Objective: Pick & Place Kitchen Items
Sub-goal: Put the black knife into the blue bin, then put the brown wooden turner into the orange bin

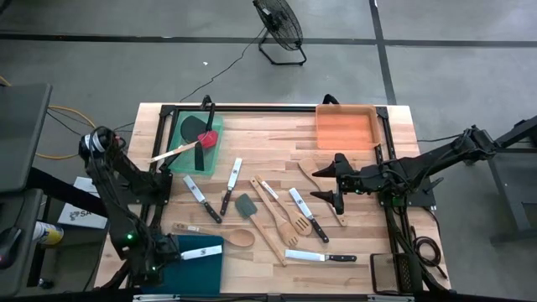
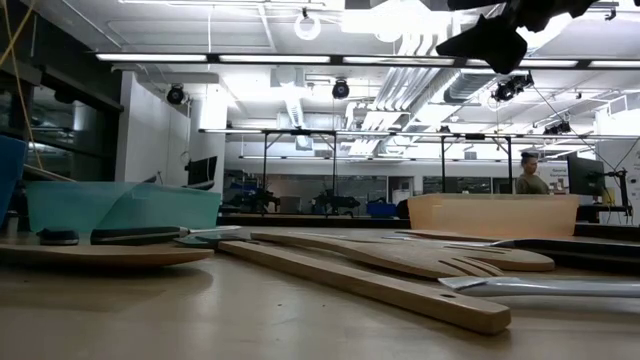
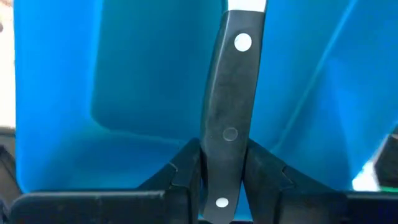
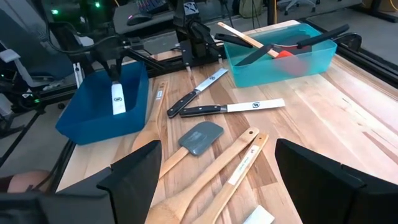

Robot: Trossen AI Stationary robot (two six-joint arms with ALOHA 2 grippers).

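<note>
The left tool grips a black-handled knife by the handle, over the blue tray at the table's near left corner. The blade reaches about to the tray's edge in the high view; in the left wrist view its tip is cut off.

The right tool hangs wide apart and holding nothing, above the right side of the table. Beneath and beside it lie wooden spoons and turners, partly hidden by the arm. An orange tray sits beyond it at the far right corner.

Between the two tools, loose on the table, are four more knives, a grey spatula, and at least three wooden utensils.

At the far left, the green tray holds a red-headed spatula, black utensils and a wooden one; their exact count is hard to make out.

In the low view most items blur together.
</note>
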